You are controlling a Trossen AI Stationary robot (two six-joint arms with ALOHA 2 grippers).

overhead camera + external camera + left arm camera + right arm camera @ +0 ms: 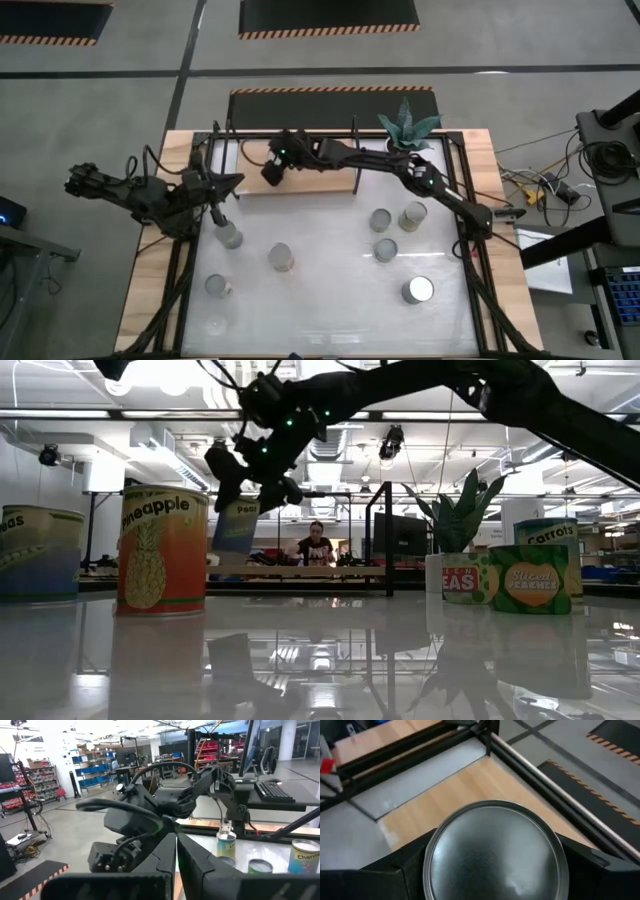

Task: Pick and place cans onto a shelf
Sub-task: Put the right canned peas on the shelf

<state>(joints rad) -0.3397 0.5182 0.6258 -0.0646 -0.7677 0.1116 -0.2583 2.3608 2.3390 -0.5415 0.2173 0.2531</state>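
My right gripper (272,168) reaches across the table and is shut on a silver can (495,852) with a pale label (237,525), just above the left end of the wooden shelf (320,175) in its black frame. My left gripper (224,188) is shut and empty at the table's left, above and beside an upright can (231,236). Several more cans stand upright on the white tabletop: two at the left (282,257) (217,286), several at the right (386,250). My right gripper pinches the can's side wall (427,862) between its two fingers, one on each side, just below the can's shiny round end (495,845). The fingers come from above, pointing down. The can hangs below them, slightly tilted and clear of the shelf board (460,785).
A white pot with a spiky green plant (408,130) stands at the shelf's right end. Black frame rails (190,250) run along the table's left and right sides. In the low view, big labelled cans (162,548) (530,578) stand near the camera, and a person (316,546) sits in the room behind.
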